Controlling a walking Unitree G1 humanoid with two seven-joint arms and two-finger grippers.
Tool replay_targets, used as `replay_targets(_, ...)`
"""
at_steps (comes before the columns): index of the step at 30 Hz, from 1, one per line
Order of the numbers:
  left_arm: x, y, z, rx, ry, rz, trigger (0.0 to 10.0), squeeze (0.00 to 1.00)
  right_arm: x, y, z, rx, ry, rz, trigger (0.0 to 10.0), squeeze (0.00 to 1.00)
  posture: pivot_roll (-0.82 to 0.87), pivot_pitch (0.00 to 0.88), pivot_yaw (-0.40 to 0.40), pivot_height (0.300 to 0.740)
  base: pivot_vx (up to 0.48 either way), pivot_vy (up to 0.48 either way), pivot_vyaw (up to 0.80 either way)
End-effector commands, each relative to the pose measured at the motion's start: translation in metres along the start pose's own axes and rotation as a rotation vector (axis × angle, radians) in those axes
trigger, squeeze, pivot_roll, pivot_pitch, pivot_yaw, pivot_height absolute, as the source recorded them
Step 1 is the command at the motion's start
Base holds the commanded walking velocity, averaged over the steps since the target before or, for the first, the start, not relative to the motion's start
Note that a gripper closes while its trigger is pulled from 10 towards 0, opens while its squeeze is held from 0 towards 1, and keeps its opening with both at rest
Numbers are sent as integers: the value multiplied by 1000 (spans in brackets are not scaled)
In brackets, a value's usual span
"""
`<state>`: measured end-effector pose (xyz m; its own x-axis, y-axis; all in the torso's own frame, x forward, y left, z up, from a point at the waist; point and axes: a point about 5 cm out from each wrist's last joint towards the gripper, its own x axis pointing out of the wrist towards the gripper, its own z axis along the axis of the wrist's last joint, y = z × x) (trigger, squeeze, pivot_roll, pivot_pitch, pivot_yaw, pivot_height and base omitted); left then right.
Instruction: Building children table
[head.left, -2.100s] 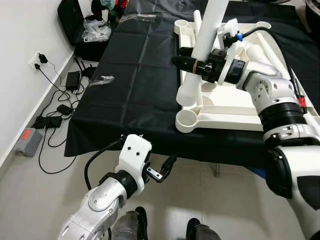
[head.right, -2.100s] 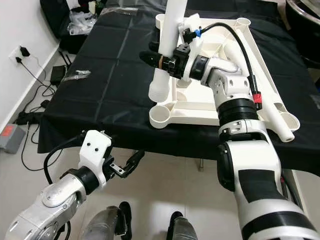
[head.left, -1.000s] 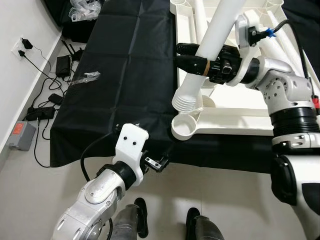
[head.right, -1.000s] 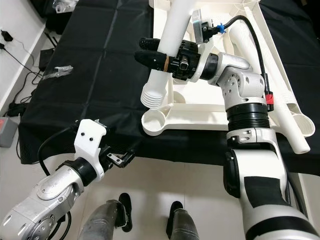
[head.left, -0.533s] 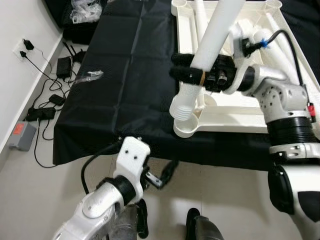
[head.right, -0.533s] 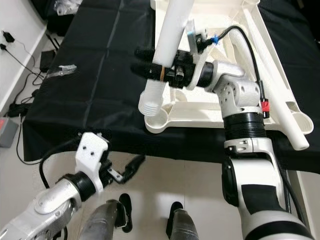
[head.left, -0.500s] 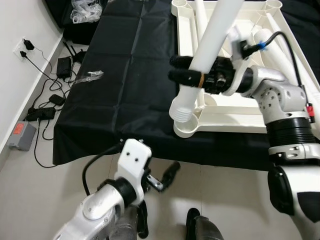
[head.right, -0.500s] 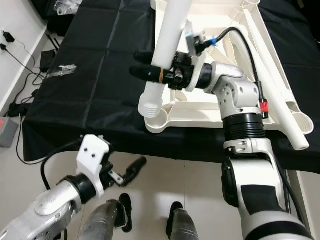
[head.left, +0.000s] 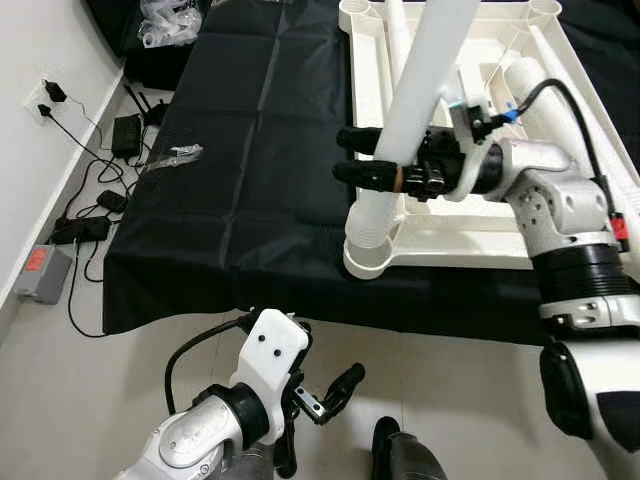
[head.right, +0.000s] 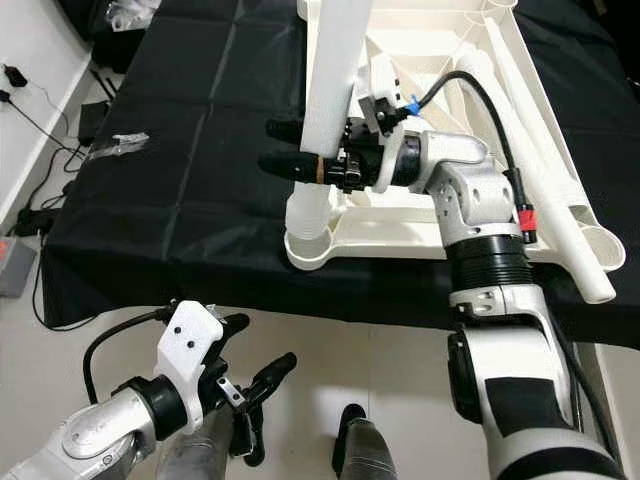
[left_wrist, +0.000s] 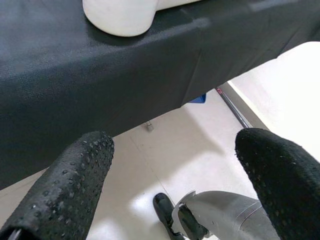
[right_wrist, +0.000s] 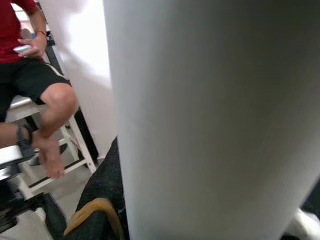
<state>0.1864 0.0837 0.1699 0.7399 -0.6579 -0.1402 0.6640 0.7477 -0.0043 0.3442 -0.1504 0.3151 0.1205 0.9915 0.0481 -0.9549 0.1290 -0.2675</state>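
While the right gripper (head.left: 365, 168) clasps a white table leg (head.left: 420, 110) upright, its threaded end sits in the upturned tabletop's (head.left: 470, 235) near corner socket (head.left: 368, 258), likely for screwing in. Left gripper (head.left: 335, 388) hangs spread, idle.

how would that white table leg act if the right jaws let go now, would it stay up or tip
Probably tip. The white table leg is long, leans off vertical, and only its ribbed foot sits in the corner socket of the upturned tabletop. It looks like stiff, likely light, hollow plastic. Being round and smooth, it would likely roll on the black cloth if it fell.
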Motion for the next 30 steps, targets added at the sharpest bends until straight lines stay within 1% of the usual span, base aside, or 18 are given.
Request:
replay_targets(1,-2,-1,-7,-12,32,-7,10000,0,-4,7,-6,31,5,41,10000,0,212,360,7,740,0,0,0)
replay_targets(5,-2,0,-8,-14,33,-10,10000,0,-3,13,-6,30,-3,73,10000,0,212,358,10,740,0,0,0)
replay_targets(7,-2,0,-8,-14,33,-10,10000,0,-3,13,-6,30,-3,73,10000,0,212,358,10,740,0,0,0)
replay_targets(11,-2,1,-7,-13,29,-10,10000,0,1,17,-8,27,-8,83,10000,0,218,350,19,740,0,0,0)
replay_targets(16,-2,1,-6,-4,22,-15,10000,0,7,17,-15,26,-1,58,10000,0,220,343,23,740,0,0,0)
replay_targets(18,-2,1,-5,-1,15,-14,10000,0,10,15,-18,6,14,27,10000,0,220,341,22,740,0,0,0)
replay_targets(22,-1,0,-4,3,11,-14,10000,0,10,13,-19,-9,32,2,10000,0,221,338,19,740,0,0,0)
replay_targets(25,-1,0,-3,7,7,-14,10000,0,6,13,-19,-27,49,-10,10000,0,222,338,18,740,0,0,0)
replay_targets(30,-1,0,-3,9,6,-13,10000,0,4,14,-18,-30,49,-13,10000,0,221,336,19,740,0,0,0)
